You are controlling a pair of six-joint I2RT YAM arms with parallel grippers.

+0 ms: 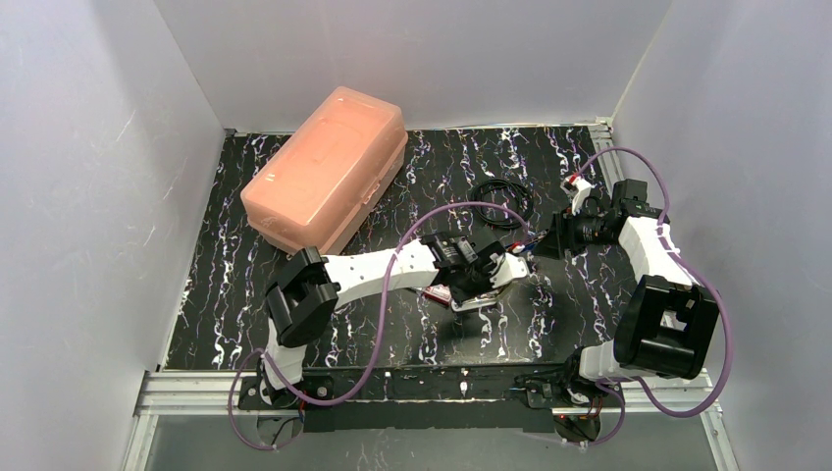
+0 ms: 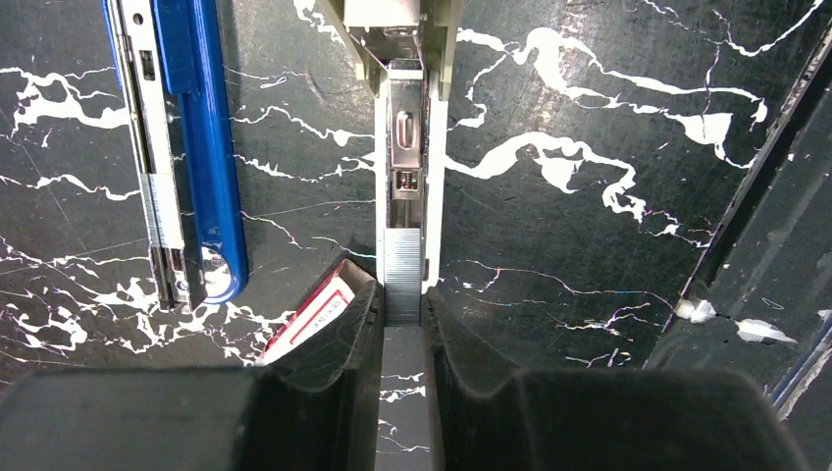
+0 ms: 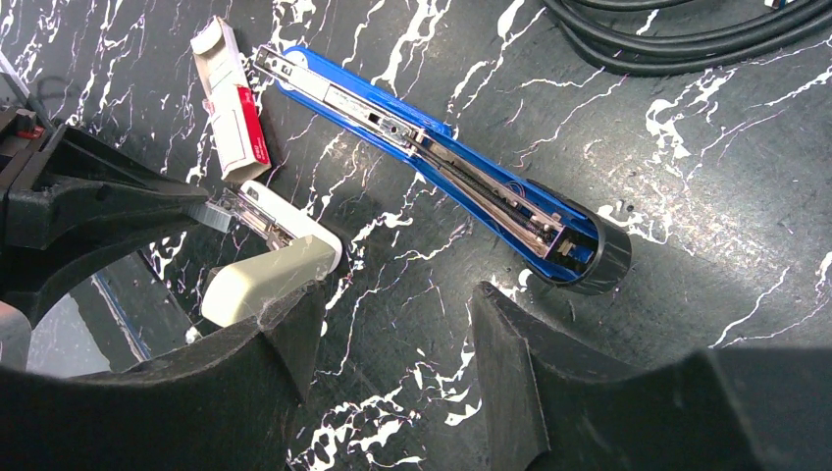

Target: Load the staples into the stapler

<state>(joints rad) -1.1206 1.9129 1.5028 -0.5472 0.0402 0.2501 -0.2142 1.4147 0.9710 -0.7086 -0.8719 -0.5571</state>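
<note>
My left gripper (image 2: 402,299) is shut on a grey strip of staples (image 2: 401,257). The strip's far end lies in the open metal channel of a small cream stapler (image 2: 402,147). The pink-red staples box (image 2: 316,312) lies just left of my left fingers, and it also shows in the right wrist view (image 3: 234,118). A blue stapler (image 3: 442,167) lies opened flat with its metal rail exposed, and it also shows in the left wrist view (image 2: 201,147). My right gripper (image 3: 392,329) is open and empty, hovering near the cream stapler (image 3: 270,275) and the blue stapler's black hinge end.
A large salmon-pink plastic case (image 1: 329,167) stands at the back left. A coil of black cable (image 1: 500,201) lies behind the grippers, and it also shows in the right wrist view (image 3: 687,34). White walls enclose the black marbled table (image 1: 226,294). A metal rail runs along the near edge.
</note>
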